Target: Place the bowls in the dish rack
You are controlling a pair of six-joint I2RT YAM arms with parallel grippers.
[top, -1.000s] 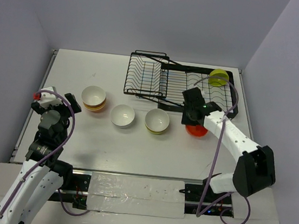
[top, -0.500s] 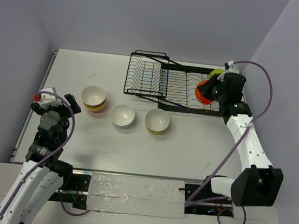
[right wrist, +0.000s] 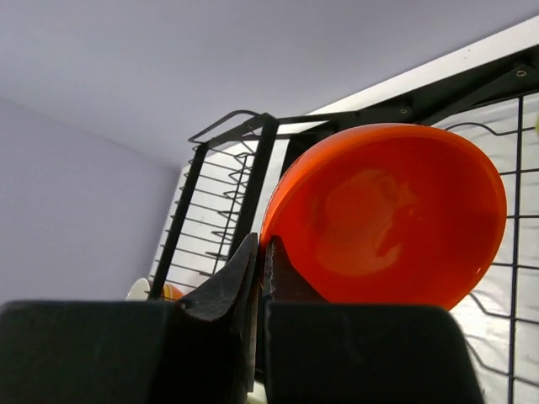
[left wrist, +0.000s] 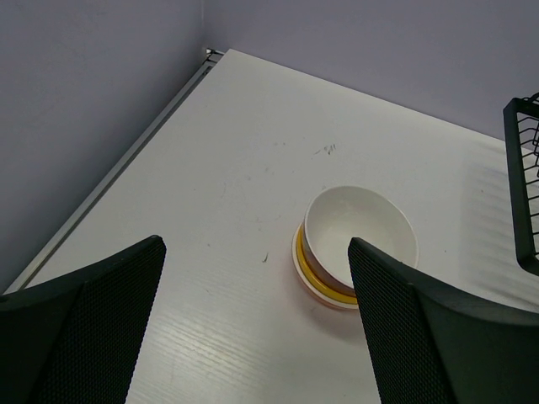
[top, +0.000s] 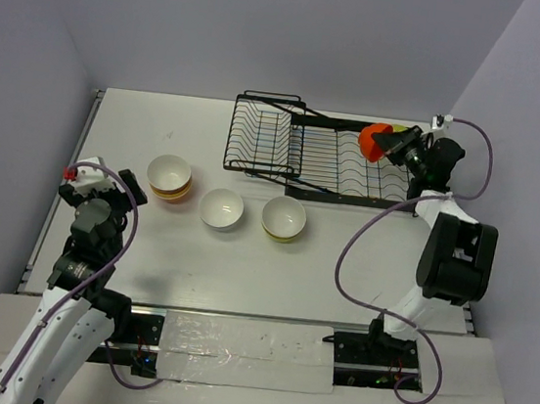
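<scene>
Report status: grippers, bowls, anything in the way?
Left gripper open, near white bowl. Right gripper shut on orange bowl, over dish rack. No obstacle seen.

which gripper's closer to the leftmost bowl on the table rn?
Left. The left gripper sits just left of the leftmost bowl, jaws open, not touching it. The right gripper is across the table over the dish rack, jaws shut on the orange bowl.

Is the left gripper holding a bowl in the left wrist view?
No, the left gripper is open and empty; the white bowl sits on the table ahead of it.
</scene>
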